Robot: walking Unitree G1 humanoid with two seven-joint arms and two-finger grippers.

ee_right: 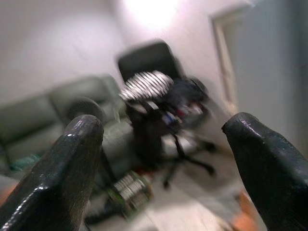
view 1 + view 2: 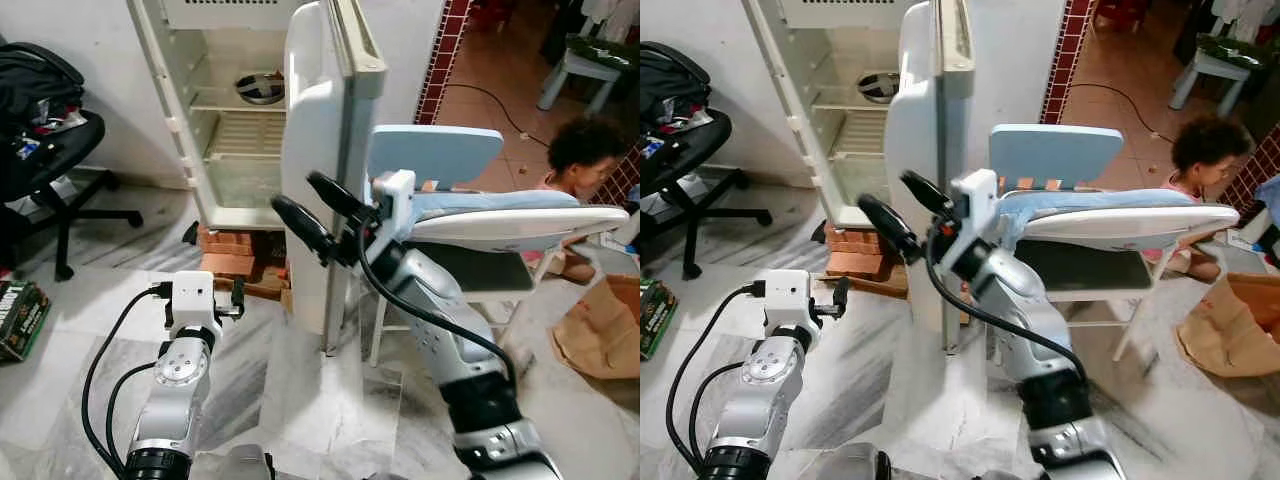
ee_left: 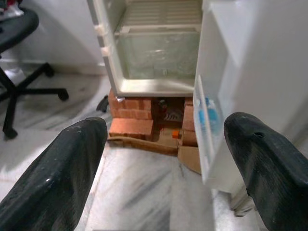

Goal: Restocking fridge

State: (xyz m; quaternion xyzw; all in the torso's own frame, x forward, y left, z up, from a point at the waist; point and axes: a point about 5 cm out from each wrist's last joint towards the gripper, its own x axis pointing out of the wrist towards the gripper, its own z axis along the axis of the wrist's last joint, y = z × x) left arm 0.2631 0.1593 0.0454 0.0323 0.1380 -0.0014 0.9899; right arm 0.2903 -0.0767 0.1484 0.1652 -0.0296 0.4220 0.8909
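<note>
Item: fridge, white, standing on bricks at the wall; door swung open, edge-on to the head camera. Inside: wire shelves, a metal bowl on an upper shelf, otherwise little stock. A bottle with a blue label sits in the lower door rack.

Step in hand (judged): swinging the fridge door shut with the right hand. Next move calls for pushing the door closed.

Right hand: raised just beside the door's outer face, fingers apart, holding nothing; whether it touches the door cannot be told.

Left hand: low over the marble floor, pointed at the fridge base, fingers wide apart, empty.

Surroundings: office chair left; plastic chair right of the door; a person seated on the floor beyond; paper bag.
</note>
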